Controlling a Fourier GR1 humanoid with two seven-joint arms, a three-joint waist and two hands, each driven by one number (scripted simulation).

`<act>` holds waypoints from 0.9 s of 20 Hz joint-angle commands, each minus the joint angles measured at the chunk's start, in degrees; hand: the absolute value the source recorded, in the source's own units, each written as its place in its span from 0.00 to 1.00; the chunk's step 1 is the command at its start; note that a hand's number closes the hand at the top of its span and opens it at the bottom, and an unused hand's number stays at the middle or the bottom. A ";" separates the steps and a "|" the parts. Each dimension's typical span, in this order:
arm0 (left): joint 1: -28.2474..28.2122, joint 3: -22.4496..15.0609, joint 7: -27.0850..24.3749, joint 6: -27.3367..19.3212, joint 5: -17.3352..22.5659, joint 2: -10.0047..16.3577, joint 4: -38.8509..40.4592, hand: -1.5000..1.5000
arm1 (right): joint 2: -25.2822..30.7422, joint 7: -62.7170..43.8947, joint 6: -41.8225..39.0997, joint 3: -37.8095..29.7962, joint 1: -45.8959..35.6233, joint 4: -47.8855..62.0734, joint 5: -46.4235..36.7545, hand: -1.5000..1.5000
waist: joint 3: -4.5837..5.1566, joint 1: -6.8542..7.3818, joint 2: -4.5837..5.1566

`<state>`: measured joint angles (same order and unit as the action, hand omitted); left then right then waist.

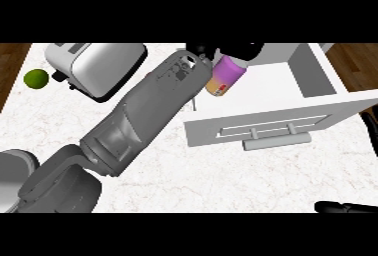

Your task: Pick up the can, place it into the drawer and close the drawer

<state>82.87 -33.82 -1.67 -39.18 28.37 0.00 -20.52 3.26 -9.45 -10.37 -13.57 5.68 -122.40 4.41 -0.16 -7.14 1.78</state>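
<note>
Two hands: one black hand is at the top of the view above the drawer, the other at the lower right edge.
Left forearm (pixel 140 115): grey, it runs diagonally from the lower left corner up to the middle of the top edge, crossing the counter (pixel 221 180).
Left hand (pixel 201 49): its black fingers are curled around the upper end of the can, grasping it; part of the hand shows on each side of the can's top.
Can (pixel 226 75): purple with a yellow-orange band at its lower end, it is tilted, with its lower end pointing down and left. It hangs in the left hand at the open drawer's back left corner. Whether it touches the drawer's floor cannot be told.
Drawer (pixel 317 70): white and pulled open to the right of the forearm, its inside showing. Its front panel faces the lower edge of the view.
Drawer handle (pixel 275 143): a pale bar on the front panel, with no hand on it.
Right hand (pixel 343 206): only a black sliver shows at the lower right edge, well apart from the drawer; whether it is released or clenched cannot be told.
Toaster (pixel 100 62): silver, at the upper left of the counter, just beside the forearm.
Green fruit (pixel 35 78): round, left of the toaster near the counter's edge.
</note>
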 commanded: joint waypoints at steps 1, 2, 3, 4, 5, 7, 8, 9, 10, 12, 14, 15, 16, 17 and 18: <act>-1.80 -1.16 -1.66 -1.47 0.98 0.00 0.92 0.00 | 1.34 0.78 -1.01 -0.69 -0.28 2.41 -0.35 0.00 | -0.03 0.07 0.18; -1.29 -1.66 -0.83 -1.81 1.30 0.00 0.70 0.00 | 0.06 1.27 -1.04 0.77 1.43 -0.54 -0.68 0.00 | -0.02 -0.61 0.02; -0.20 -1.47 -0.48 -2.29 1.56 0.00 0.96 0.00 | 0.28 -0.29 0.31 0.66 -1.53 0.74 -1.03 0.00 | 0.01 0.19 0.05; -3.30 -2.67 -1.46 -4.53 2.27 0.00 -1.43 0.00 | -0.46 0.31 -0.42 1.33 1.23 -0.65 -0.99 0.00 | 0.00 -0.70 -0.08; -1.64 -2.31 -1.50 -3.83 2.13 0.00 0.52 0.00 | -0.39 1.34 -0.32 1.67 0.14 0.64 -1.89 0.00 | -0.02 -0.70 0.25; -2.33 -1.82 -3.72 -3.68 2.56 0.00 0.32 0.00 | -0.97 1.22 -0.43 0.99 2.49 -1.42 -0.58 0.00 | 0.04 0.38 -0.25; -1.26 -1.58 -1.72 -3.65 3.58 0.00 0.71 0.00 | 0.75 1.33 -1.77 -0.43 1.42 0.85 0.94 0.00 | -0.01 -0.31 0.05; -1.20 -2.21 -2.08 -5.28 3.60 0.00 0.47 0.00 | 0.45 1.94 -0.83 0.67 -1.02 0.76 -0.62 0.00 | -0.02 -0.83 0.33; -2.57 -1.95 -3.74 -5.27 4.03 0.00 0.09 0.00 | -1.13 1.80 -0.31 1.73 1.31 -1.23 -1.15 0.00 | 0.03 -0.45 0.06; -2.92 -2.38 -3.39 -6.12 4.89 0.00 -0.78 0.00 | 0.04 3.35 -0.18 1.30 1.55 -2.58 -3.83 0.00 | 0.03 -0.66 -0.02; -2.59 -2.34 -2.75 -7.14 5.99 0.00 -1.72 0.00 | 1.86 3.36 -0.47 1.27 1.59 -5.35 -6.29 0.00 | 0.06 -0.86 -0.24; -1.43 -1.52 -2.02 -6.03 6.48 0.00 -0.32 0.00 | 4.01 3.05 -1.35 0.74 0.67 -4.82 -7.47 0.00 | 0.07 -0.37 -0.08; -4.40 -1.52 -4.57 -7.23 7.52 0.00 -2.63 0.00 | 4.12 4.42 -0.05 0.65 -1.50 -4.14 -9.64 0.00 | 0.09 -0.33 0.14; -2.06 -1.38 -2.92 -6.01 7.56 0.00 -1.69 0.00 | 5.71 4.85 -1.26 0.49 -0.37 -4.44 -10.95 0.00 | 0.08 0.37 -0.16; -1.19 -1.53 -2.41 -6.34 7.99 0.00 -1.70 0.00 | 3.90 6.99 -0.93 2.66 1.00 -4.39 -12.66 0.00 | 0.04 0.26 -0.17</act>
<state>80.74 -35.46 -4.55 -45.28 34.76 0.00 -21.75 6.30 -5.27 -11.08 -12.31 5.95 -125.93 -3.60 -0.10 -7.29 1.72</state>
